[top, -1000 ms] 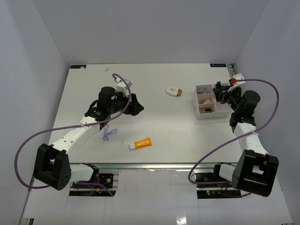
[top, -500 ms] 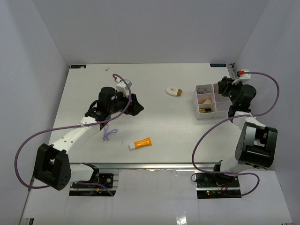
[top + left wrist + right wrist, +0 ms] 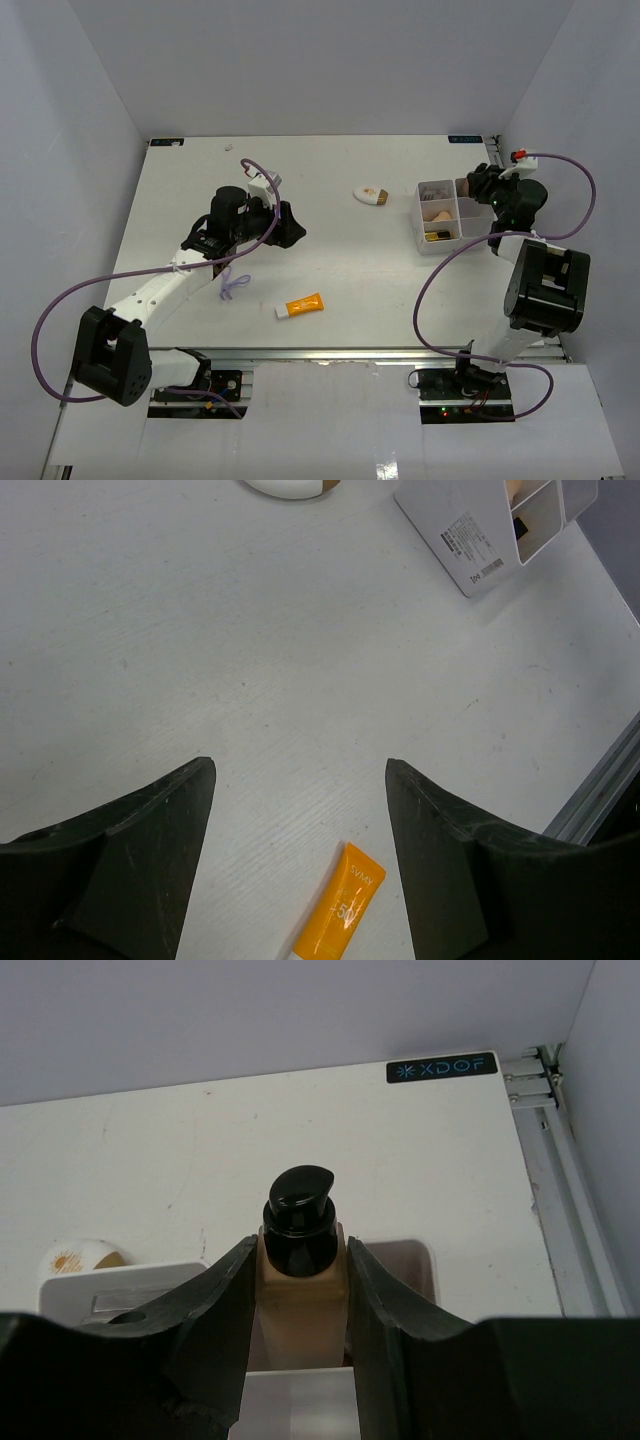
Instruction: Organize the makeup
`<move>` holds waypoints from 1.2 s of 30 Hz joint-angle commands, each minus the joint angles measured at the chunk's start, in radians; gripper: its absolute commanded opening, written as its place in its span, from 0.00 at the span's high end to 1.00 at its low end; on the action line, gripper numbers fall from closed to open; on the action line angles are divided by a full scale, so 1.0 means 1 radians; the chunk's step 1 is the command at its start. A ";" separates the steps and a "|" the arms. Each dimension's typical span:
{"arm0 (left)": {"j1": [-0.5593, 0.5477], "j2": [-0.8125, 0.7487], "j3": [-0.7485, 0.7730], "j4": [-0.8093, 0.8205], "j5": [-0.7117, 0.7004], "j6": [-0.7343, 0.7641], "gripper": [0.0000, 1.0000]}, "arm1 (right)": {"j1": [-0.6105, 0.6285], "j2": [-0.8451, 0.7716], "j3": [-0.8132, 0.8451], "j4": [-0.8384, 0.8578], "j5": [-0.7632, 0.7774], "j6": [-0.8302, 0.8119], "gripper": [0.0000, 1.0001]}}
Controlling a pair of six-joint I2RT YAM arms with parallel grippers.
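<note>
White tabletop (image 3: 350, 270) under plain grey walls, and most of it looks as it did a second ago; only my right arm has moved. It has folded back on itself, elbow high, and drawn the right gripper (image 3: 302, 1252) toward 2 o'clock, over the far-right corner of the white tray (image 3: 420, 235). Its jaws are clamped on a beige foundation bottle (image 3: 300, 1295) with a black pump cap, held upright with its base down in the far compartment (I can't tell from the wrist view whether it touches bottom). I judge the placing step nearly done: lower, let go, pull out.

The sponge (image 3: 438, 213) and black-gold case (image 3: 436, 236) already sit in the tray's left compartments. The left gripper (image 3: 298, 790) hasn't budged; it hangs toward 10 o'clock, jaws spread wide with nothing between them.

Loose on the table are the orange tube (image 3: 303, 306) at 6 o'clock, the purple loop (image 3: 232, 284) at 8, and the white oval compact (image 3: 371, 194) at 1, near the tray's left side. By my count three pickups remain.
</note>
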 commanded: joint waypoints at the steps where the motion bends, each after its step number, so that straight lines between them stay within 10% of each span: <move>1: 0.001 -0.016 -0.004 0.017 -0.008 0.017 0.20 | -0.006 0.007 0.010 0.129 -0.046 0.028 0.62; 18: 0.001 -0.023 -0.005 0.017 0.002 0.017 0.16 | -0.064 -0.178 -0.042 0.078 -0.149 0.039 0.33; 24: 0.001 -0.011 -0.007 0.021 0.053 0.013 0.13 | -0.040 -0.319 -0.013 -0.203 -0.677 -0.087 0.33; 30: 0.001 0.012 -0.007 0.018 0.084 0.014 0.12 | 0.211 -0.423 0.063 -1.060 -0.858 -0.838 0.28; 36: 0.001 -0.008 -0.011 -0.007 0.046 0.040 0.13 | 0.547 -0.496 -0.003 -1.457 -0.741 -1.396 0.09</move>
